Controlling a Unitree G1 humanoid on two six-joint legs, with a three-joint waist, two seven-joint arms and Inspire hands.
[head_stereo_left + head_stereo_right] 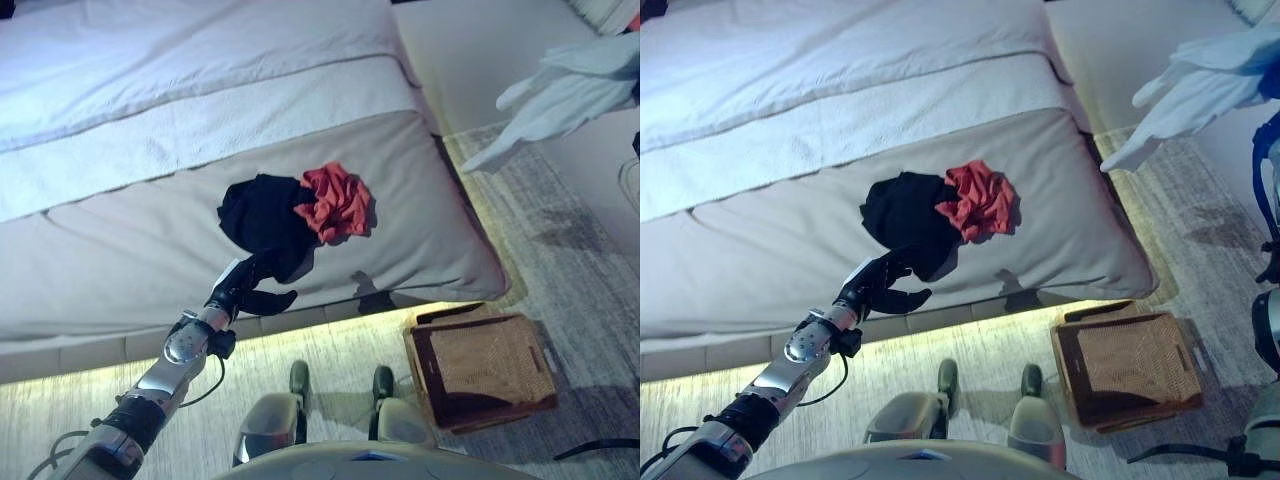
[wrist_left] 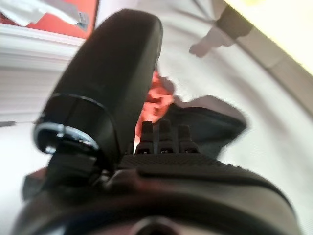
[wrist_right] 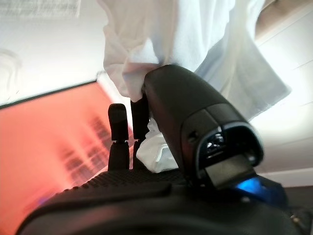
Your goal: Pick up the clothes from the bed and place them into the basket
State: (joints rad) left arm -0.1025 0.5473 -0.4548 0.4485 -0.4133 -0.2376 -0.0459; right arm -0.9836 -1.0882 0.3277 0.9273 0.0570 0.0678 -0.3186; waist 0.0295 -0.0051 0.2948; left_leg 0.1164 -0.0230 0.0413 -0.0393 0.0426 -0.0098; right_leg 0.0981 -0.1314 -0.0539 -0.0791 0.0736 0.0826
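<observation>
In the left eye view, a black garment (image 1: 262,218) and a red garment (image 1: 337,202) lie touching each other on the grey bed (image 1: 120,250), near its foot edge. The left robot hand (image 1: 243,283) reaches over that edge, its fingers loosely spread at the near hem of the black garment. A brown wicker basket (image 1: 482,368) stands on the floor beside the bed's corner. A pale blue garment (image 1: 565,95) hangs in the air at the upper right.

In the left wrist view, the straight fingers (image 2: 161,134) point at the dark cloth, with the red cloth just past it.

In the right wrist view, the right robot hand (image 3: 146,161) pinches the pale blue garment between thumb and fingers, well above the floor.
</observation>
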